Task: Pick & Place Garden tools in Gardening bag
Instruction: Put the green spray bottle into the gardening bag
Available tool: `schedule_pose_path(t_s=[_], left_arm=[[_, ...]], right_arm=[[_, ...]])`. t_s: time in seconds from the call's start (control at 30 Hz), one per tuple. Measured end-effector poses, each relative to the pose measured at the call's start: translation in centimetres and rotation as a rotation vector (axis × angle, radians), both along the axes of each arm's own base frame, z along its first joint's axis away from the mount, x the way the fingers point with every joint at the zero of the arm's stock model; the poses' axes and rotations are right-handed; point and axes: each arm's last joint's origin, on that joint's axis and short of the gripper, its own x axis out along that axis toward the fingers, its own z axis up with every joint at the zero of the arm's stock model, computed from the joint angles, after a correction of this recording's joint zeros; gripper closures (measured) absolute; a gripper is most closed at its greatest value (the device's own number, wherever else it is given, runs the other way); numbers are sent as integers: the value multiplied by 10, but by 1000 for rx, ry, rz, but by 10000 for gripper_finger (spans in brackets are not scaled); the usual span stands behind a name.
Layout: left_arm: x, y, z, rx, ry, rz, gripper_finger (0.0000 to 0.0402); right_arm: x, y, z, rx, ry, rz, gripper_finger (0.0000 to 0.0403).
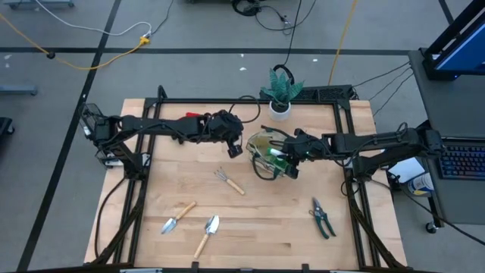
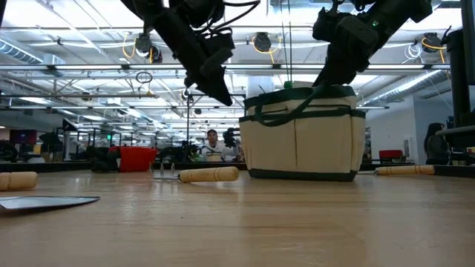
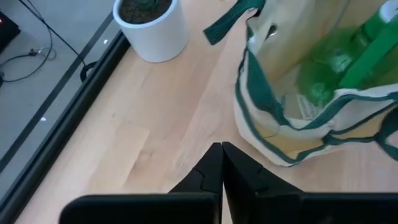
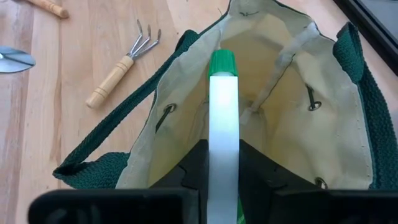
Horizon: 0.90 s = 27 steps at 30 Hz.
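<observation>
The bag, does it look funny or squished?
Nothing is spilled or broken. The gardening bag stands upright, mouth open. The right gripper holds a green-capped white piece over it; the left gripper hangs shut beside it.

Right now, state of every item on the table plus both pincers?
Bag: upright, mouth open.
Green bottle: held by the right pincer, its body inside the open bag.
Right pincer: shut on the green bottle.
Left pincer: shut, empty, beside the bag.
Rake: lying flat on the table.
Two trowels: lying flat, near edge.
Shears: lying flat, blades closed.
Potted plant: upright at the far edge.
</observation>
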Motion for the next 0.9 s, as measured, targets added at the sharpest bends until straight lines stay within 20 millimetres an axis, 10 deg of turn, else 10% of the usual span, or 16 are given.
schedule_pose_path(t_s=[0.9], left_arm=[[22,6,2,-137,-248,-100,286]], right_arm=[[0,0,0,-5,-1,3,343]])
